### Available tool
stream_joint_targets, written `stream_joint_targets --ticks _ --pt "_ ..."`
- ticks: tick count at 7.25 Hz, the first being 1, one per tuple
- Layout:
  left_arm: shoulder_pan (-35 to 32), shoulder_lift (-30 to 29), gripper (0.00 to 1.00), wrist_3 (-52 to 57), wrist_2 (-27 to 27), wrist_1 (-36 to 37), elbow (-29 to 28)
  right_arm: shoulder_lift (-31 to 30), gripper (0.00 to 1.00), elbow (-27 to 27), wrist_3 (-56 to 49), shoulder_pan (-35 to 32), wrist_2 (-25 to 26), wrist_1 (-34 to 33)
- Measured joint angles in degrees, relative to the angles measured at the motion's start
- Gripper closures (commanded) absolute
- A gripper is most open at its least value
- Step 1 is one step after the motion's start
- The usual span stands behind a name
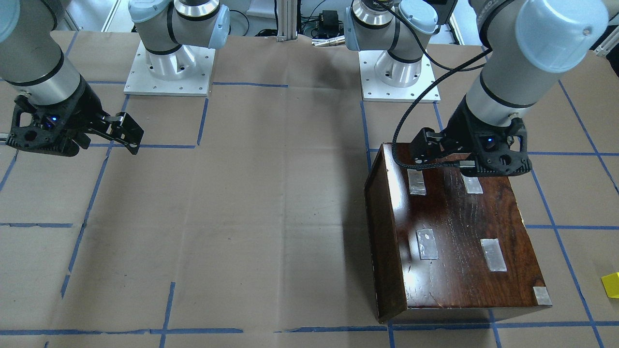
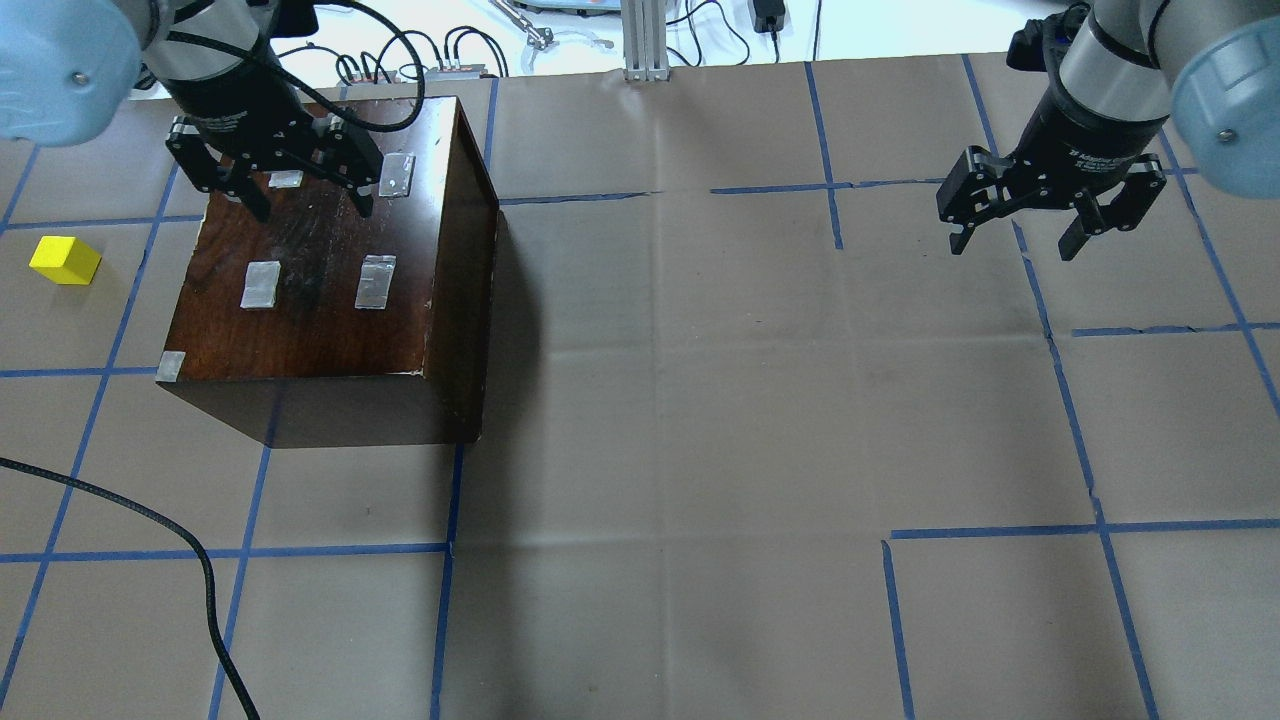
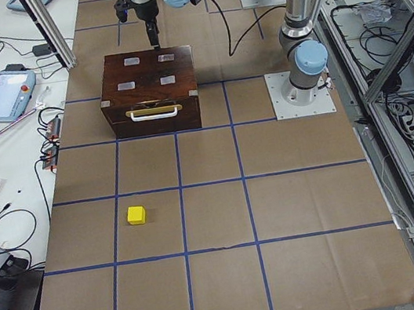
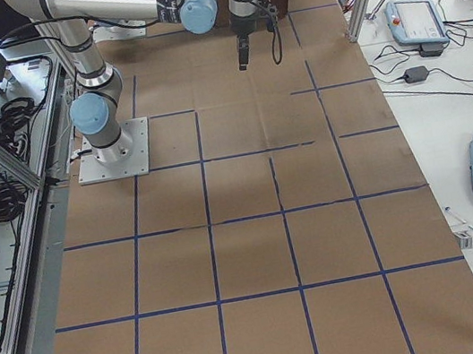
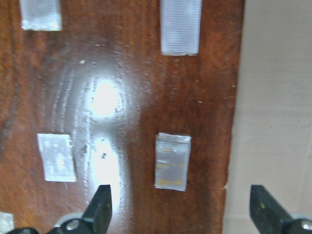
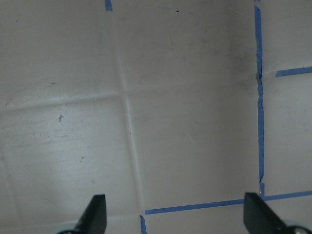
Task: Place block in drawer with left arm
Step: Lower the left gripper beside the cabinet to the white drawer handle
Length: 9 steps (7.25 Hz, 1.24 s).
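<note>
Left gripper, fingers spread wide and empty, above glossy, tape-patched wooden box; plain yellow block beside it.

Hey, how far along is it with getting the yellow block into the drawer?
Nothing looks done yet: the block sits on the table beside the wooden box, and the drawer looks shut. In hand: the left arm hovers over the box top, jaws open and empty. Left: open the drawer, grasp the block, place it inside. The right arm hangs apart over the table, jaws open.
</note>
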State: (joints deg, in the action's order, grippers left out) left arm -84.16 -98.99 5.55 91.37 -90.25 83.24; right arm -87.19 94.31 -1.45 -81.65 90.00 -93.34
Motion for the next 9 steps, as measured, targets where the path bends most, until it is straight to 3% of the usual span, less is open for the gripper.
stream_joint_targets --ticks 5,9 --pt "17.2 -2.0 0.01 18.1 -0.9 0.2 -0.4 0.0 0.00 0.0 0.0 0.0 0.0 0.0" --pt "25.8 -9.7 0.01 24.6 -5.6 1.9 -3.9 0.0 0.00 0.0 0.0 0.0 0.0 0.0"
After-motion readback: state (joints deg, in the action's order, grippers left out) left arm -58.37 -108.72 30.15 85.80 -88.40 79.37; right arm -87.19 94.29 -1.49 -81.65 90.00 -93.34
